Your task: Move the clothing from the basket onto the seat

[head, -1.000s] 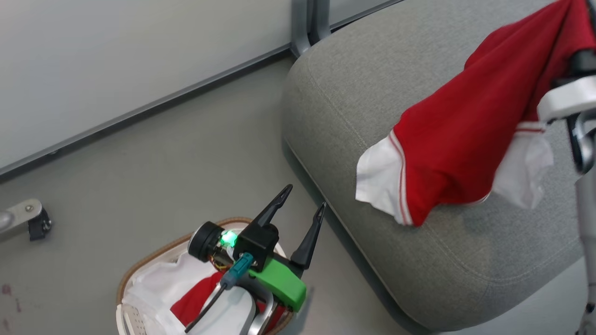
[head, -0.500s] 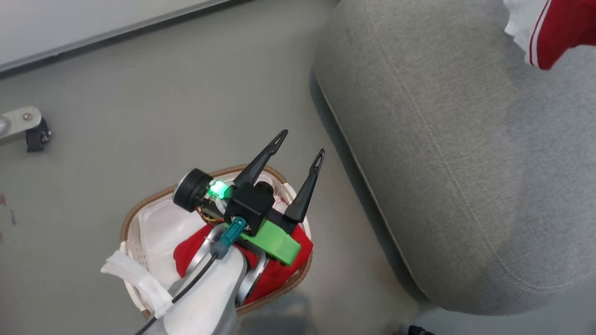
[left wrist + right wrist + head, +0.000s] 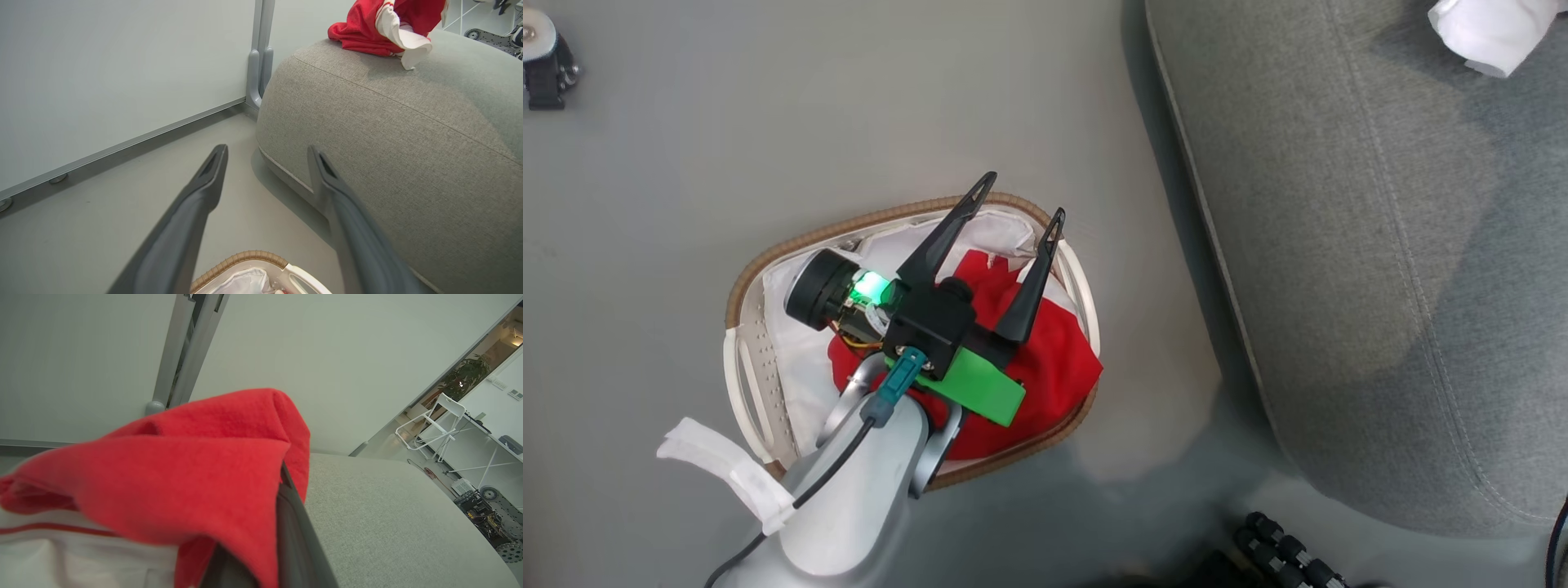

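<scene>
Above the basket (image 3: 737, 286), left gripper (image 3: 1023, 194) spread over a red garment (image 3: 1058, 367) yet to move; right gripper (image 3: 282, 486) pinches striped garment (image 3: 359, 28) on the seat (image 3: 1339, 245) beside the basket

The clothing (image 3: 1054, 367) is bright red, the basket (image 3: 742, 384) white with a brown woven rim, the seat (image 3: 1380, 286) grey

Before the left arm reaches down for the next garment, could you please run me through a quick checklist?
1. Left gripper fingers apart and empty: ok.
2. Left gripper above the basket: ok.
3. Red garment in the basket lying uncovered on top: ok.
4. Right gripper free of the striped garment: not ok, shut on it.
5. Striped garment fully resting on the seat: not ok, still pinched.
</scene>
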`<state>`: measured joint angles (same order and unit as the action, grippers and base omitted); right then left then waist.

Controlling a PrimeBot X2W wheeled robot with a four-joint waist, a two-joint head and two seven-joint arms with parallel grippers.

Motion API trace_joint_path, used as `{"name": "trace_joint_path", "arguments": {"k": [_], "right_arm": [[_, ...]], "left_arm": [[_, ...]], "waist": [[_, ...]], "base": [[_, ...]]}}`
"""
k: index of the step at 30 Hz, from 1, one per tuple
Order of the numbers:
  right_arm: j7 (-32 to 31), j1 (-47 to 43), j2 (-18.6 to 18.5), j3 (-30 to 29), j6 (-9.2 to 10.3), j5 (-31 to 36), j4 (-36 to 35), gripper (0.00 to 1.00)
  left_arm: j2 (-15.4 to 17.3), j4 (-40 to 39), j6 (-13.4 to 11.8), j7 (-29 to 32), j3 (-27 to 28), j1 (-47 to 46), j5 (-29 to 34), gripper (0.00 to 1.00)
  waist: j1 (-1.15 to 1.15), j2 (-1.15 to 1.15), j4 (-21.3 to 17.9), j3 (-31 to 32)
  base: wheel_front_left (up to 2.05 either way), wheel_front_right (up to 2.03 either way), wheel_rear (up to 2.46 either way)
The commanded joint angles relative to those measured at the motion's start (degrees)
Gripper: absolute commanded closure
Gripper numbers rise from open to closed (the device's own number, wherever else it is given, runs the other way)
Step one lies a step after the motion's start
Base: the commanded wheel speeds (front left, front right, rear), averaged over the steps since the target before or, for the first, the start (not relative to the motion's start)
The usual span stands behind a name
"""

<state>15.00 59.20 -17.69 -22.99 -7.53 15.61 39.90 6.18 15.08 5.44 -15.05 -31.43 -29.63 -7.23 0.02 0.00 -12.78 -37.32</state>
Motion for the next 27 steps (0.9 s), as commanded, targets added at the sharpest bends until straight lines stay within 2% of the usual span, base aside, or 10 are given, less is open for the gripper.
{"name": "trace_joint_path", "arguments": {"k": [1, 6, 7, 9, 10, 20, 27], "right_arm": [[0.2, -2.1, 0.3, -0.7, 0.08, -0.8, -0.1, 1.0], [0.3, -7.0, 2.0, -2.6, 0.08, -1.4, -0.2, 1.0], [0.3, -8.0, 2.6, -3.1, 0.08, -2.1, -0.2, 0.85], [0.3, -9.9, 3.0, -2.8, 0.08, -2.8, -0.7, 0.05], [0.3, -11.1, 3.0, -2.6, 0.08, -3.1, -1.1, 0.0], [0.2, -21.6, 2.9, -0.4, 0.08, -5.0, -3.6, 0.0], [0.2, -25.5, 2.2, 2.3, 0.08, -5.2, -4.1, 0.0]], "left_arm": [[0.5, -0.3, -0.4, -0.2, 0.3, -1.0, 0.3, 0.0], [0.9, -0.1, -0.3, -0.2, 0.7, -0.3, -0.3, 0.0], [0.8, 0.3, -0.3, -0.2, 0.9, 0.0, -0.7, 0.0], [0.5, 0.7, -0.2, -0.2, 1.0, 0.4, -1.0, 0.0], [0.3, 0.9, -0.1, -0.2, 1.1, 0.7, -1.3, 0.0], [-0.8, 2.6, 0.0, -0.2, 3.2, 5.1, -3.2, 0.0], [-1.7, 3.7, 0.0, -0.2, 6.0, 8.7, -5.2, 0.0]], "waist": [[-0.02, 0.0, 0.8, -1.9], [-0.02, 0.0, 0.4, -1.4], [-0.02, 0.0, 0.3, -0.7], [-0.02, 0.0, 0.3, 0.4], [-0.02, 0.0, 0.4, 1.1], [-0.02, 0.0, 1.0, 11.2], [-0.02, 0.0, 2.9, 19.7]], "base": [[0.0, 0.0, 0.0], [0.0, 0.0, 0.0], [0.0, 0.0, 0.0], [0.0, 0.0, 0.0], [0.0, 0.0, 0.0], [0.0, 0.0, 0.0], [0.0, 0.0, 0.0]]}}
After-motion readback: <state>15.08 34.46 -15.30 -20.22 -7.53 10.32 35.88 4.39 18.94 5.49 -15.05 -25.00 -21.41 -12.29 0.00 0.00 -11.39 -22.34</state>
